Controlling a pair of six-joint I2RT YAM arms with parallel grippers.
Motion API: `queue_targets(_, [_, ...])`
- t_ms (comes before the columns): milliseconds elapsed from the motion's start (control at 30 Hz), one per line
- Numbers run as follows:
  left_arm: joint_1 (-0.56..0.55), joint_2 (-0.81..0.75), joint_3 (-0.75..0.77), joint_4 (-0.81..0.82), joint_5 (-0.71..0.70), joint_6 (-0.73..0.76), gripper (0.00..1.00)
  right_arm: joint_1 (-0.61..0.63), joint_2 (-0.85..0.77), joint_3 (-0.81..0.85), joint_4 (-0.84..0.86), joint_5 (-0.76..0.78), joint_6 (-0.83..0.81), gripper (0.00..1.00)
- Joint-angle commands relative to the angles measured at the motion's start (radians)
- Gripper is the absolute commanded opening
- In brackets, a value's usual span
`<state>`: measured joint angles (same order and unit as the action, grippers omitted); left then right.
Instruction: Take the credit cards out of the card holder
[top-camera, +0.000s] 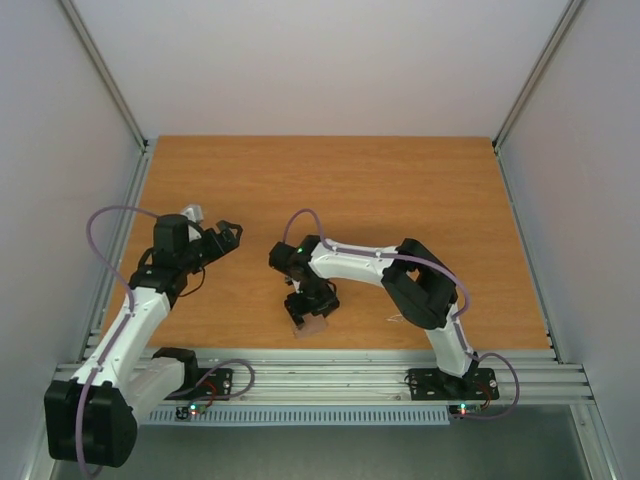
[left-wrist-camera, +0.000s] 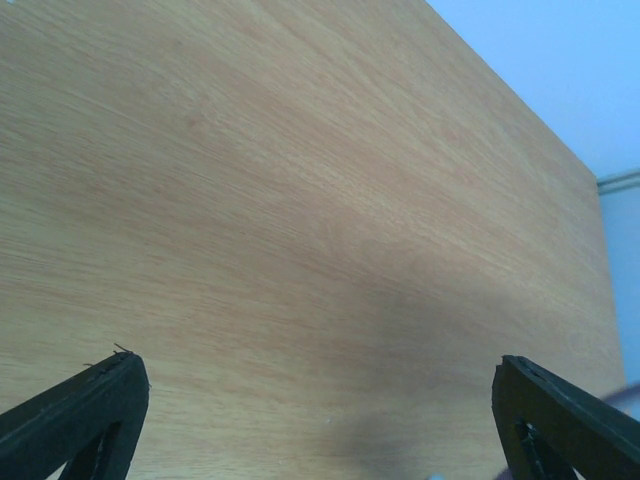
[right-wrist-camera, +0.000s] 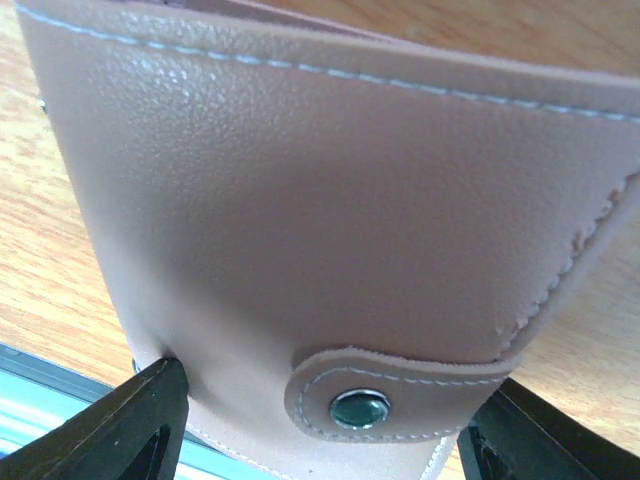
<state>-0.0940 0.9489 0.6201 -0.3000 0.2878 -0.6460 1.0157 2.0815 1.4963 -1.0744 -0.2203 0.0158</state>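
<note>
Clasping the closed holder (right-wrist-camera: 330, 200) by the near edge, the right gripper (right-wrist-camera: 330, 385) is nearer. The left gripper (left-wrist-camera: 320, 368) gapes wide, off toward the left edge.

The table (top-camera: 330, 180) is overlooked from above and behind, its surface shared with both low wrist views, the right pressed close upon the card holder (right-wrist-camera: 330, 220).

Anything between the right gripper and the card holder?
Nothing visible. The tan-pink leather card holder sits between the fingers of the right gripper; whether they clamp it is unclear. Its snap tab is fastened, keeping it closed.
</note>
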Motion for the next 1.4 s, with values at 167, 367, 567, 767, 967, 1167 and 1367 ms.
queue_targets(167, [-0.097, 0.110, -0.026, 0.188, 0.176, 0.076, 0.91, -0.193, -0.034, -0.130, 0.251, -0.025, 0.063, 0.64])
queue_targets(367, [-0.119, 0.289, 0.014, 0.250, 0.268, 0.062, 0.87, -0.285, -0.022, -0.153, 0.385, -0.108, 0.040, 0.61])
queue_targets(567, [-0.144, 0.457, 0.041, 0.288, 0.325, 0.020, 0.86, -0.333, -0.021, -0.172, 0.506, -0.213, 0.067, 0.63])
queue_targets(767, [-0.148, 0.597, 0.067, 0.240, 0.297, -0.014, 0.76, -0.367, 0.012, -0.182, 0.579, -0.308, 0.116, 0.63])
queue_targets(967, [-0.160, 0.670, 0.069, 0.248, 0.302, -0.047, 0.74, -0.368, 0.005, -0.223, 0.621, -0.340, 0.139, 0.61])
queue_targets(1167, [-0.181, 0.700, 0.067, 0.289, 0.318, -0.057, 0.74, -0.367, -0.006, -0.262, 0.689, -0.409, 0.157, 0.55])
queue_targets(1367, [-0.196, 0.690, 0.036, 0.409, 0.291, -0.109, 0.51, -0.367, -0.039, -0.285, 0.748, -0.472, 0.144, 0.52])
